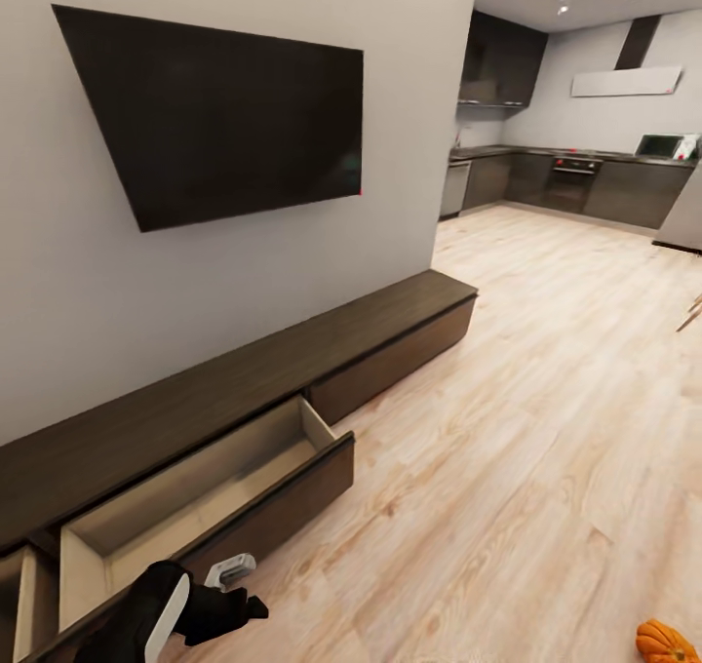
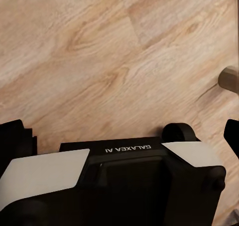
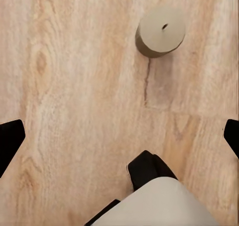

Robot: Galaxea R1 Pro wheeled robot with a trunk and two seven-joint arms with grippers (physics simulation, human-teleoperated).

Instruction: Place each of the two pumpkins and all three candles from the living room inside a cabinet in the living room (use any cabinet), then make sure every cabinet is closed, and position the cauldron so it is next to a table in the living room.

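Here, with a drawer of the cabinet (image 1: 210, 492) pulled out, a pumpkin (image 1: 667, 642) on the floor at near right, and a candle (image 3: 160, 31) upright ahead of the right gripper's (image 3: 119, 136) released, empty jaws, the candle is best straddled squarely before closing; the left gripper's (image 2: 124, 136) jaws cannot be told.

My left wrist camera looks straight down at the light wood plank floor (image 2: 114, 61), its grain running on a slant across the picture. Below it I see the robot's own body (image 2: 124, 186): a black housing with two white panels and the lettering "GALAXEA AI" reading upside down along its edge. A black rounded knob (image 2: 178, 133) sticks up beside one panel. At the two side edges I make out the dark tips of the left gripper's fingers (image 2: 232, 135), set wide apart. A small olive-grey object (image 2: 229, 80) lies on the floor, cut off by the frame edge; I can't tell what it is.
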